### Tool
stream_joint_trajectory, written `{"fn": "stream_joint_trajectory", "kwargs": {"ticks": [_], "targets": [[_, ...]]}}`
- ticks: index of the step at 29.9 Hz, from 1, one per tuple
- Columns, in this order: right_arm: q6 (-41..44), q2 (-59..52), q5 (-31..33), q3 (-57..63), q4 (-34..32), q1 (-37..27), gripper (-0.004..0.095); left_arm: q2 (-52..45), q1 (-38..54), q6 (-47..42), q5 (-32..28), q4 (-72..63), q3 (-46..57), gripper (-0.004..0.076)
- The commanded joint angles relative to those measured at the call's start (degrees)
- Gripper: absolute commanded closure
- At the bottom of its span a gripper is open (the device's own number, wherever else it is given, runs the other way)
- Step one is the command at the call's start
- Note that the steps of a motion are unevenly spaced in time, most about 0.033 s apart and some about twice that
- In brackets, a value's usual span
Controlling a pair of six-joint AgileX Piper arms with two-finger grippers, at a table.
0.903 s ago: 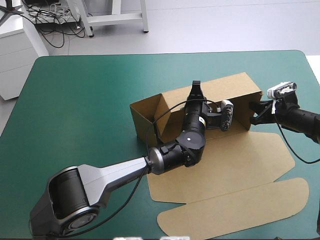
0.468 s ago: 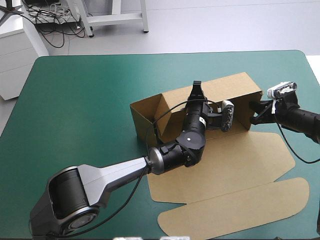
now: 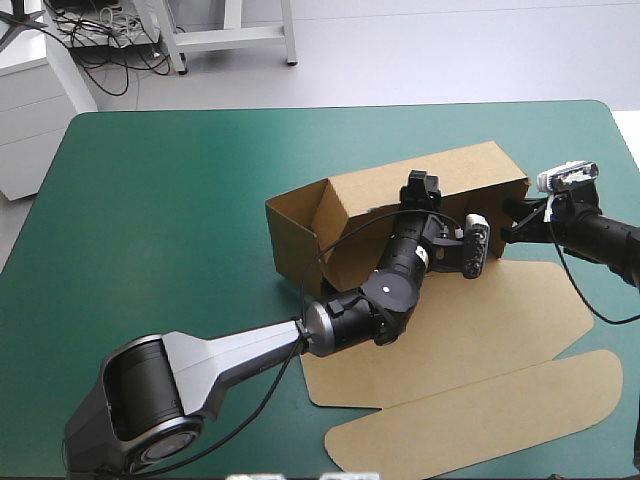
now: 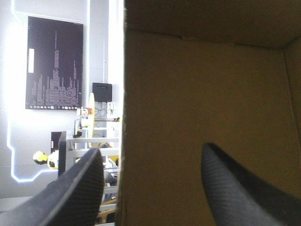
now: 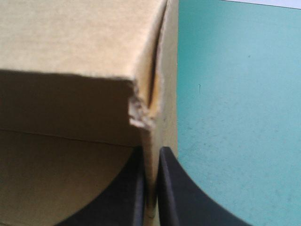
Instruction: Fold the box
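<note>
- The brown box [image 3: 450, 320] sits on the right half of the teal-green desk [image 3: 180, 200].
- Its far part is raised into walls: a long back wall and a left end wall stand upright. The rest of the board lies flat on the desk toward the near edge, ending in a long rounded flap.
- The left claw [image 3: 421, 185] reaches in over the flat board to the top of the back wall, near its middle.
- In the left wrist view, the left claw [image 4: 150, 148] stands apart. An edge of the board runs up between its two black fingers [image 4: 80, 188], one finger in front of brown board and the other clear of it; whether either touches the board cannot be told.
- The right claw [image 3: 508, 222] is at the right end of the raised walls.
- In the right wrist view, the right claw [image 5: 151, 150] is clamped on a thin upright wall of the box, with the fingers pressed to both faces. The board is frayed at the corner just ahead of it.
</note>
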Motion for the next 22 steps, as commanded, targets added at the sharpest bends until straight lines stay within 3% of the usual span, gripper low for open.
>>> {"fn": "stream_joint_trajectory", "kwargs": {"ticks": [1,9,12,15,19,22], "targets": [[2.21,-2.14,-1.97,-1.81,3.86,0.1,0.0908,-4.24,-2.0,-3.64,0.27,6.98,-1.65,0.0295],[7.48,-2.27,-4.06,-1.9,-0.2,0.1,0.0908,-6.19,-7.57,-5.4,3.28,19.53,-1.82,0.0395],[9.96,-3.32,-3.51,-2.46,-1.61,0.1,0.0908,-8.5,-8.41,-7.34,4.27,19.41,-2.45,0.0547],[16.04,-4.94,-3.87,-4.04,-7.19,0.1,0.0908,-11.72,-7.7,-9.72,5.7,19.41,-2.45,0.0729],[27.21,-6.33,-2.66,-7.62,-17.12,0.1,0.0908,-17.2,-4.62,-16.02,5.7,19.41,-2.45,0.0724],[33.43,-7.05,2.06,-10.51,-21.49,0.1,0.0908,-21.39,-0.66,-21.24,5.7,17.64,-2.45,0.0724]]}}
